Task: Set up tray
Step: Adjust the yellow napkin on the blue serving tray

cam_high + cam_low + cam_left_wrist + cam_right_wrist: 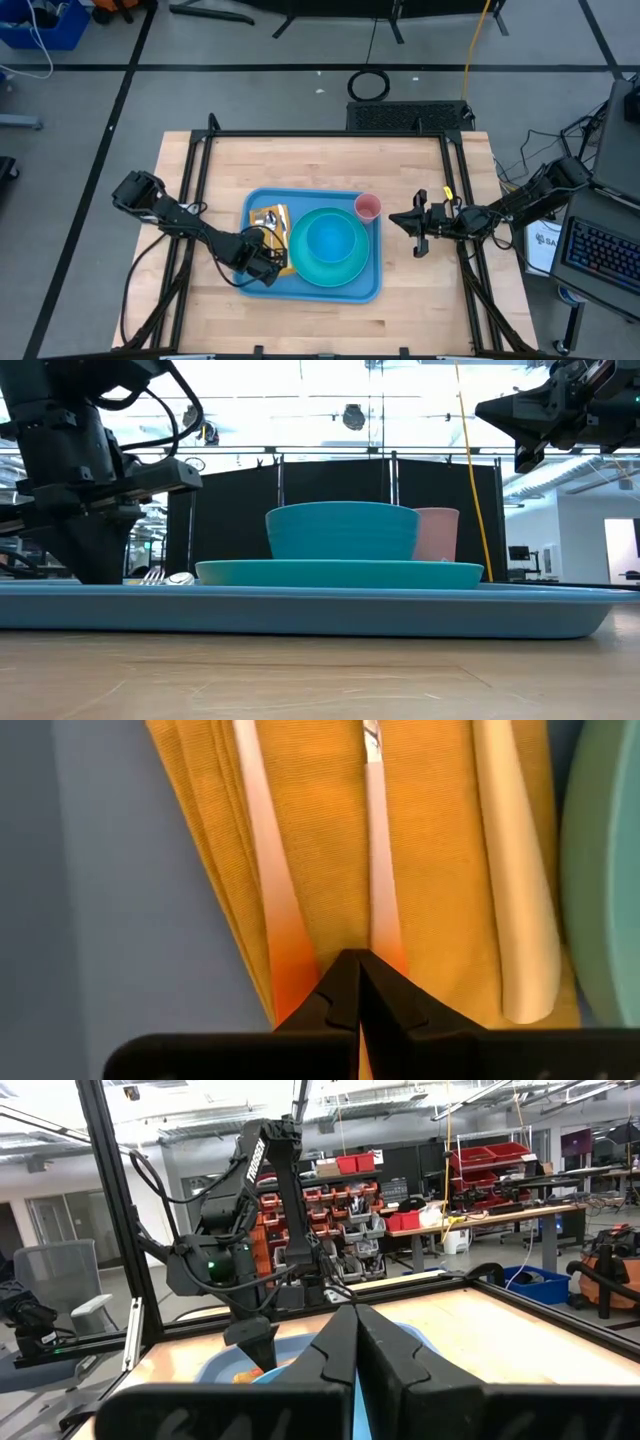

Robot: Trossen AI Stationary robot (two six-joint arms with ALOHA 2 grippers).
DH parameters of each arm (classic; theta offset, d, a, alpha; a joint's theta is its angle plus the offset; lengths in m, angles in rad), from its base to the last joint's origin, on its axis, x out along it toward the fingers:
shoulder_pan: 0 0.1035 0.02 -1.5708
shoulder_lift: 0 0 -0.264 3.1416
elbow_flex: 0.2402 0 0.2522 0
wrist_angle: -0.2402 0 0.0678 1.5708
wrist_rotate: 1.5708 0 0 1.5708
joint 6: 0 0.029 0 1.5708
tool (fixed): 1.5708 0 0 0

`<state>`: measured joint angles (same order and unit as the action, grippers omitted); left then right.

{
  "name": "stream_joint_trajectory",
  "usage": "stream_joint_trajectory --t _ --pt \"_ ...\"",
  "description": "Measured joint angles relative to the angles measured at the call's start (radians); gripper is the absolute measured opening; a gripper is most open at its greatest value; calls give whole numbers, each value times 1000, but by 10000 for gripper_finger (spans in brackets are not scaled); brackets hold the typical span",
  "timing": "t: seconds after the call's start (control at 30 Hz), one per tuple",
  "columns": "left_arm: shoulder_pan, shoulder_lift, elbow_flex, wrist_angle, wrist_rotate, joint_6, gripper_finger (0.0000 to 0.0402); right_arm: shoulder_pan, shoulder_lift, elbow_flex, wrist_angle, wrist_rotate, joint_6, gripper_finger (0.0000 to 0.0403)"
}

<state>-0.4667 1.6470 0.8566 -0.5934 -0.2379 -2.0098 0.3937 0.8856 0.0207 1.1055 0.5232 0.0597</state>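
Observation:
The light-blue tray (330, 293) lies in the middle of the table. On it stand a turquoise plate (345, 268) with a blue bowl (330, 238) in it, and a pink cup (367, 207) at the far right corner. A yellow napkin (272, 222) lies on its left part, with pale cutlery handles (265, 850) lying along it. My left gripper (357, 970) is shut, low over the napkin's near end. My right gripper (355, 1335) is shut and empty, raised above the table right of the tray (418, 235). My left gripper's shut fingertips (340, 982) point down at the near end of the napkin (330, 910), between two of the cutlery handles. I cannot tell whether they touch the cloth. The napkin lies flat on the tray.
A black frame (320, 133) runs around the table's far, left and right sides. Bare wood lies near the table's front edge (320, 325) and beyond the tray's far side. In the low view the plate and bowl (342, 532) stand right of my left arm.

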Motion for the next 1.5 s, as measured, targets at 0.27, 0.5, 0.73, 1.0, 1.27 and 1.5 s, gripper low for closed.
stream_joint_trajectory --t 0.27,0.5,0.73,1.0,1.27,1.5 --pt "2 0 0 20 -29 19 0 0 0 0 0 0 0 0" --pt "2 0 0 15 6 17 0 0 0 0 0 0 0 0" --pt "-3 -29 0 -43 27 -13 0 0 0 0 1 0 0 0" --pt "-12 -32 0 -73 46 -46 0 0 0 0 -1 0 0 0" --pt "-24 -33 102 -223 -21 -6 0 0 0 0 0 0 0 0" --pt "-79 -31 96 -276 9 -141 0 0 0 0 0 0 0 0"
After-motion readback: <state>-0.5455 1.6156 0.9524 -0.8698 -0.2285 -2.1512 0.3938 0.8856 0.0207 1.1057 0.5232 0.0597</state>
